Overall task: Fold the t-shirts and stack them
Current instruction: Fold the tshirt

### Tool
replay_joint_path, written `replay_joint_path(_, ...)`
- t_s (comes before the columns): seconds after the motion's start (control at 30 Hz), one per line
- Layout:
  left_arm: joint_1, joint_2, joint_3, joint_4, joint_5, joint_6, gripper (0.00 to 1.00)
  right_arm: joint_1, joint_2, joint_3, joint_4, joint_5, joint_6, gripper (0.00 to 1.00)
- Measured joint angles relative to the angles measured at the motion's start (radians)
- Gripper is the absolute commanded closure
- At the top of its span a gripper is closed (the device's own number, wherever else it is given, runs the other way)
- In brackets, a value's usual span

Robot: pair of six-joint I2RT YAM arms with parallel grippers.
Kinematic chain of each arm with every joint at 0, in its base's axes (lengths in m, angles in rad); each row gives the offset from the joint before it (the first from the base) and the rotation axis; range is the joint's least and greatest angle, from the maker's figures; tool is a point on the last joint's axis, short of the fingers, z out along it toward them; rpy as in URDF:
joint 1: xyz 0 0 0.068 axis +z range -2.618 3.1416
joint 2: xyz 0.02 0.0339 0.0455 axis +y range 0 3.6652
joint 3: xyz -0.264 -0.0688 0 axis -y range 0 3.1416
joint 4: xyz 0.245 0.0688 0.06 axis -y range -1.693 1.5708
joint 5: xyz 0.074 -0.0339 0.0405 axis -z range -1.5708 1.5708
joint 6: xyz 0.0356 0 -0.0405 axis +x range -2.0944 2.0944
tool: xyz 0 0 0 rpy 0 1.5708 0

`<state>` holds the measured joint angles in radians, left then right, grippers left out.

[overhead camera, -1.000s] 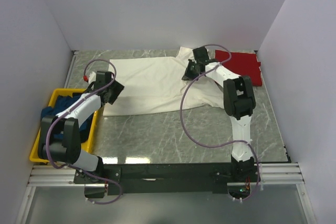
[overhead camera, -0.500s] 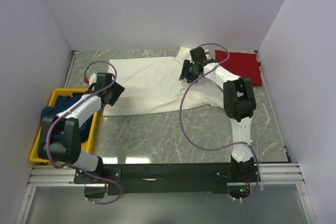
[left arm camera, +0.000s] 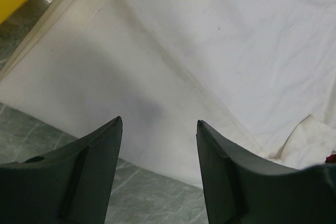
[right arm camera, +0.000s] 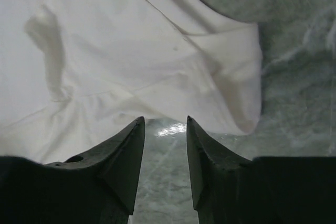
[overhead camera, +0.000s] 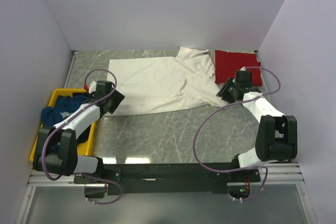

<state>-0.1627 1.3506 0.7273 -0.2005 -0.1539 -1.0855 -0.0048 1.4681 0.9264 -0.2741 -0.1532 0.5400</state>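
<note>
Blue shirt point(overhead camera: 62, 107) sits in tray point(overhead camera: 63, 92), far left. Left gripper point(overhead camera: 112, 101), jaws spread wide & empty, hovers over near-left hem corner of white shirt point(overhead camera: 157, 80). This shirt lies flat mid-table, long axis left-right, hem pointing left, neck to the right. Right gripper point(overhead camera: 227, 91), jaws apart, empty, is at its near-right sleeve; the cloth lies beyond both. Red shirt point(overhead camera: 237, 65), folded, far right.

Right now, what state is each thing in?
White shirt: spread out, right side rumpled.
Red shirt: folded, far right.
Blue shirt: bunched in the tray.
Left gripper: jaws open, empty.
Right gripper: jaws open, empty.
</note>
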Motion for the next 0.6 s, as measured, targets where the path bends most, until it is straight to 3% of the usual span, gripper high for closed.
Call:
replay_joint_path(0.17, -0.011, -0.013, -0.021, 0.0, 0.0, 0.0, 0.37, -0.02, 0.016, -0.097, 0.009, 0.003, -0.007, 0.6)
replay_joint_path(0.6, -0.011, -0.034, -0.057, 0.002, 0.0, 0.0, 0.37, -0.023, 0.035, -0.104, 0.038, 0.107, -0.014, 0.57)
